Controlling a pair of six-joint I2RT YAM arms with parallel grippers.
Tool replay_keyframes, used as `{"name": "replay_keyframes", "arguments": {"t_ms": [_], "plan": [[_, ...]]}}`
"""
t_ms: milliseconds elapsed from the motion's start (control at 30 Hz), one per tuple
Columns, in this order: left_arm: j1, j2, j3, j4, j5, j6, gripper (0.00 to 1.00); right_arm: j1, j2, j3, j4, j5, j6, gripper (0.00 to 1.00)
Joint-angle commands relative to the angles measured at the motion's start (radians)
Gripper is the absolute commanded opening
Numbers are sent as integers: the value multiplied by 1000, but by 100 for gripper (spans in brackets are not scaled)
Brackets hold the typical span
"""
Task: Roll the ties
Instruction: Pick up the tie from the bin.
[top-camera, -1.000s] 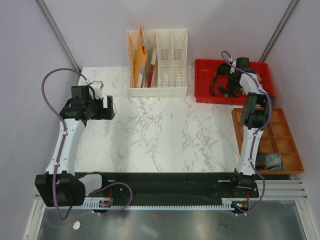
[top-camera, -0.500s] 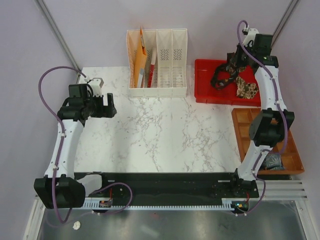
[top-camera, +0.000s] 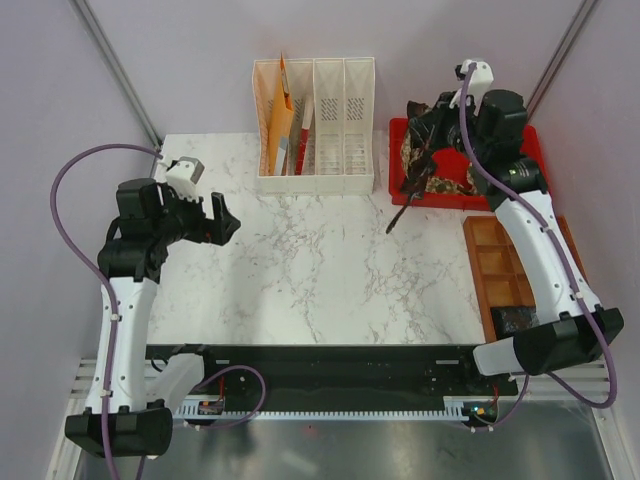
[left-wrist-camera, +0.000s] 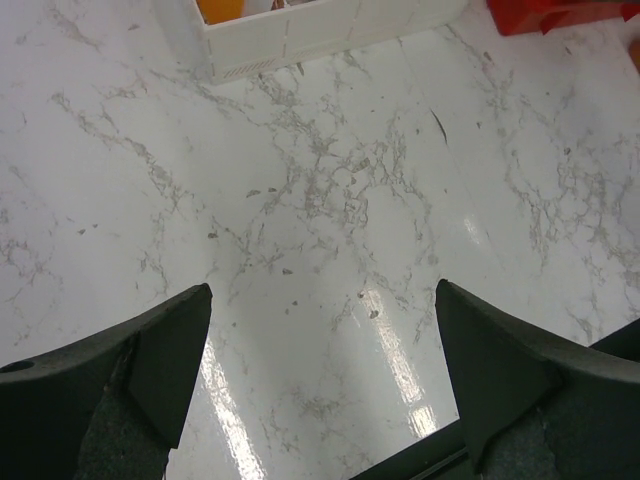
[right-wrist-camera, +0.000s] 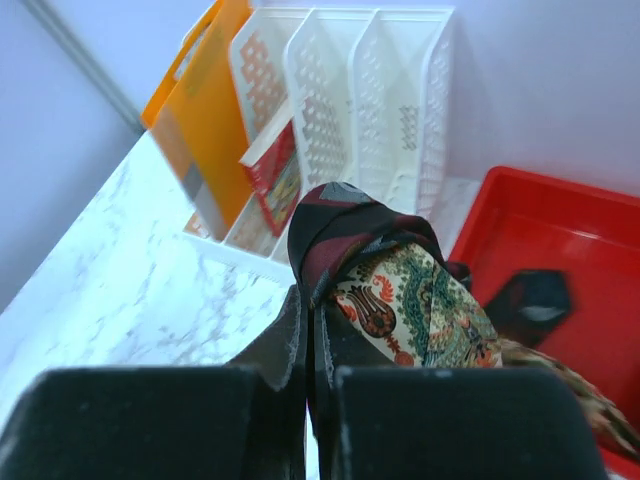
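Observation:
My right gripper hangs above the left end of the red bin, shut on dark fabric. In the right wrist view the jaws pinch the dark maroon tie, which bunches just beyond them, with a paisley tie folded against it. A dark strand of the tie dangles down over the marble table. More paisley fabric lies in the bin. My left gripper is open above the table's left side, with only bare marble between its fingers.
A white file organizer with orange folders stands at the back centre, close to the left of the red bin. An orange compartment tray sits along the right edge, with a dark item in a near compartment.
The right gripper closed in the bin, then rose and swung left, lifting the ties with it. The left arm shifted slightly and stayed open.

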Motion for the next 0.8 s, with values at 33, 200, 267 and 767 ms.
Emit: {"name": "replay_keyframes", "arguments": {"t_ms": [33, 200, 267, 767], "plan": [[0, -20, -18, 23, 74, 50, 100, -26, 3, -99, 106, 220, -68, 0], [2, -3, -9, 23, 59, 70, 100, -166, 110, -53, 204, 258, -111, 0], [2, 2, -6, 23, 43, 76, 100, -209, 162, 32, 248, 258, -121, 0], [2, 49, -30, 5, -14, 76, 100, -240, 742, 388, 69, 107, -254, 12]]}}
